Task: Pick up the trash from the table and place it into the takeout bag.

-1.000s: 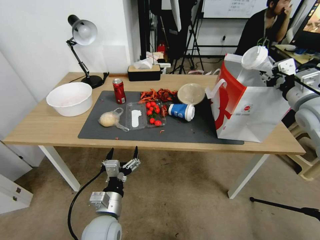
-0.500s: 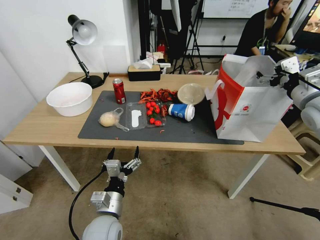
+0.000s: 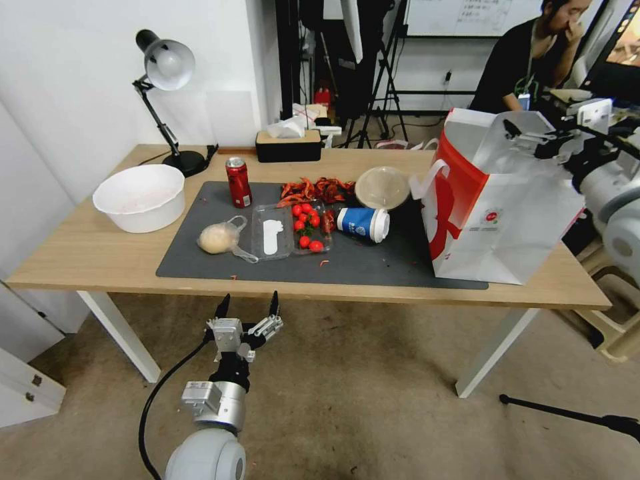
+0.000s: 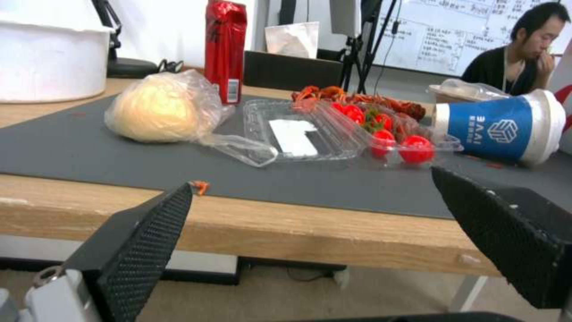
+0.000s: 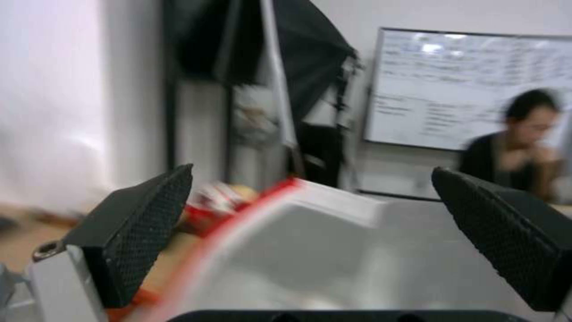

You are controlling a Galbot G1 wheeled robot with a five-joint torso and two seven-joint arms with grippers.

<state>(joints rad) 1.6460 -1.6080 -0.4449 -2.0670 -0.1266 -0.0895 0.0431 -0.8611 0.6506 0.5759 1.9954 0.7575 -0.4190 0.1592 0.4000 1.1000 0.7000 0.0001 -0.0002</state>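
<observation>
Inside, the takeout bag (image 3: 497,220) hides whatever it holds: from the head view its mouth shows just foil lining, and the right wrist view gives a blurred silver interior with a red rim. The right gripper (image 3: 533,137) hangs over that mouth, jaws spread wide and empty. Out beyond the bag's red side panel, the remaining trash lies on the dark grey mat (image 3: 373,267): a round beige lidded bowl (image 3: 382,187) nearest the bag, then a blue-and-white cup (image 3: 363,223) tipped on its side, cherry tomatoes in a clear clamshell tray (image 3: 288,231), reddish leftovers (image 3: 317,190), a bagged pale bun (image 3: 219,238) and an upright red soda can (image 3: 238,182). A white basin (image 3: 139,197), desk lamp (image 3: 165,100) and tissue box (image 3: 288,145) stand off the mat. The left gripper (image 3: 245,308) waits in front of the table (image 3: 80,257) edge, fingers parted, pointing level toward the bun and tray.
</observation>
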